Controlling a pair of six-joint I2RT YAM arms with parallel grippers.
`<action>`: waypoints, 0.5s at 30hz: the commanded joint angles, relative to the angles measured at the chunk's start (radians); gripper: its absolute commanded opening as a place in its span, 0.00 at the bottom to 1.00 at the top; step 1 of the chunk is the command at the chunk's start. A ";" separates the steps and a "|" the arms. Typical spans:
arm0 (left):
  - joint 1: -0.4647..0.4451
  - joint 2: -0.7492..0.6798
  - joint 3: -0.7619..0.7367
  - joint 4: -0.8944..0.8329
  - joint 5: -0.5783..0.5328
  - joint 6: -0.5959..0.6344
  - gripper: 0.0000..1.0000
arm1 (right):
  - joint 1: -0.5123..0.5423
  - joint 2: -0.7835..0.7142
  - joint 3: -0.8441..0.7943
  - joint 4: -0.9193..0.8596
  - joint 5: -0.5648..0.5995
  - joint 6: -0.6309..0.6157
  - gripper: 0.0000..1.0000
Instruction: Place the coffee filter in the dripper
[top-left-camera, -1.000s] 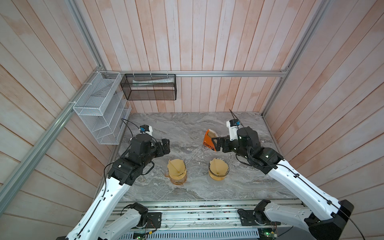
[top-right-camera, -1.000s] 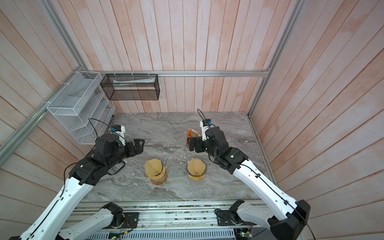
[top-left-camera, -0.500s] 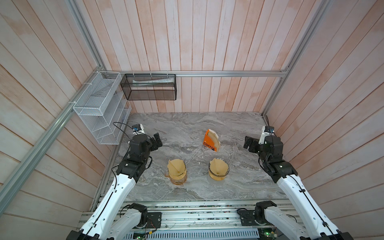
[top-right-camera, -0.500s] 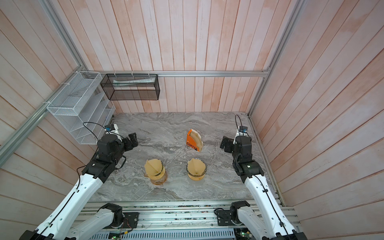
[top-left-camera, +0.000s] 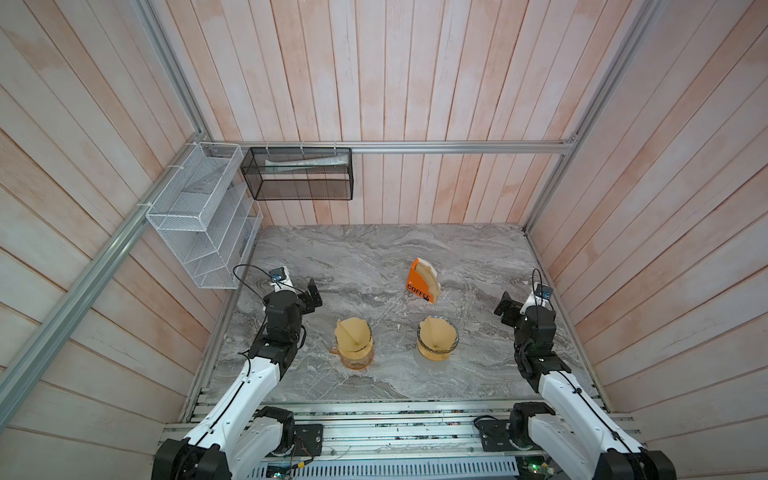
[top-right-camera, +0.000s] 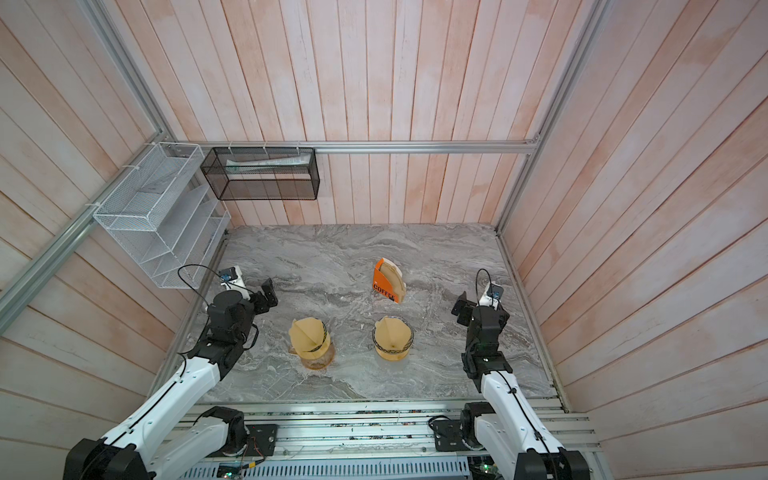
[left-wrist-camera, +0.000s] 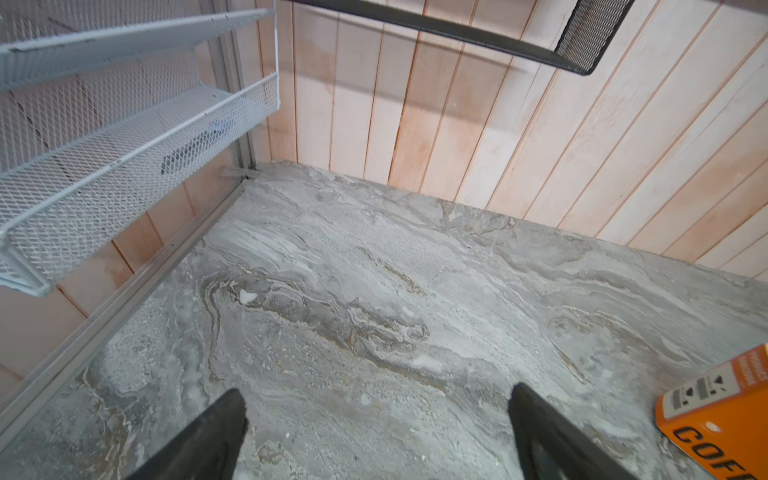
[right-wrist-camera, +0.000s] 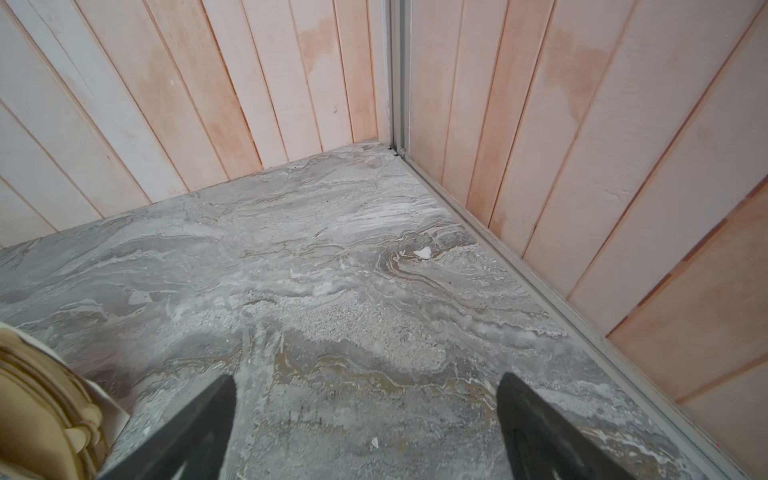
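The left gripper (top-left-camera: 312, 294) was held spread, empty, at lower left. Mid-frame, a coffee filter (top-left-camera: 352, 332) was seated in the left dripper (top-left-camera: 357, 354), a second filter (top-left-camera: 436, 334) in the right dripper (top-left-camera: 437, 353) (cone axes upright, tips down). The right gripper (top-left-camera: 506, 309) was spread, lower right.

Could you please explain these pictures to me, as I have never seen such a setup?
These are two robot arms with two-fingered grippers. Both top views look down on the marble table; each wrist view looks out from a camera on one arm, past its black fingers. The left gripper and right gripper are open and hold nothing. On the table stand an orange coffee filter box, a filter in the left dripper and another filter in the right dripper. A white wire rack and a black mesh basket hang on the walls.
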 joint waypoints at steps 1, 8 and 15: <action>0.018 0.002 -0.060 0.165 -0.046 0.041 1.00 | -0.006 0.023 -0.042 0.194 0.070 -0.038 0.98; 0.052 0.070 -0.181 0.394 -0.046 0.070 1.00 | -0.011 0.141 -0.079 0.333 0.070 -0.079 0.98; 0.114 0.191 -0.249 0.604 0.016 0.098 1.00 | -0.009 0.269 -0.125 0.525 0.068 -0.103 0.98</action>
